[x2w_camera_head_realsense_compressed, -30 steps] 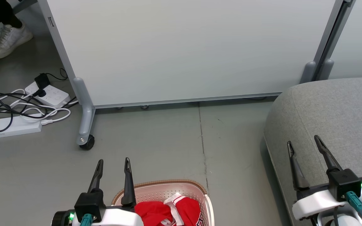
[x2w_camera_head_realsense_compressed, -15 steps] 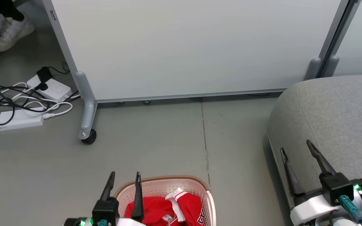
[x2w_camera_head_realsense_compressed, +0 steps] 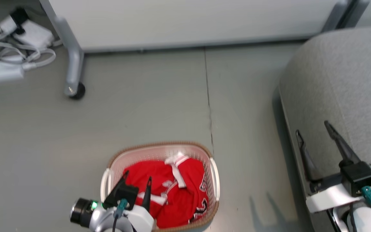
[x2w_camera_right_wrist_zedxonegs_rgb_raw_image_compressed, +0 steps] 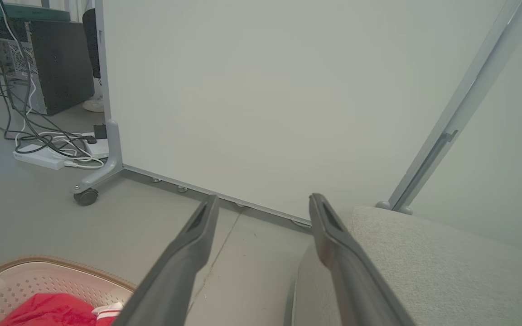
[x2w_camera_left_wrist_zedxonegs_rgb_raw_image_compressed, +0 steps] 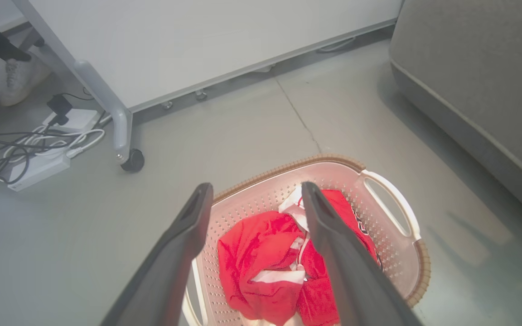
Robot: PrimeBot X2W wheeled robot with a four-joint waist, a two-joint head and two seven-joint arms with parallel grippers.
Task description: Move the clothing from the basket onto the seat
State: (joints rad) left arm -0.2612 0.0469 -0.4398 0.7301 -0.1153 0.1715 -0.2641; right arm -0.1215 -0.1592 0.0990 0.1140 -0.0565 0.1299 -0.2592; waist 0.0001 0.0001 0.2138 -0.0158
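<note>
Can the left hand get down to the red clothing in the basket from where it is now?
Probably yes. The left hand hovers open over the basket, fingers pointing mostly forward over the red clothing. Nothing covers the pile, and the basket has no lid.

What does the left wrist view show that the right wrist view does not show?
Left wrist view: the open left fingers over the basket, and the seam along the seat. Right wrist view: the open right fingers, a black computer tower, a slanted post. Both: basket, red clothing inside it, seat, white panel, its caster, cables.
</note>
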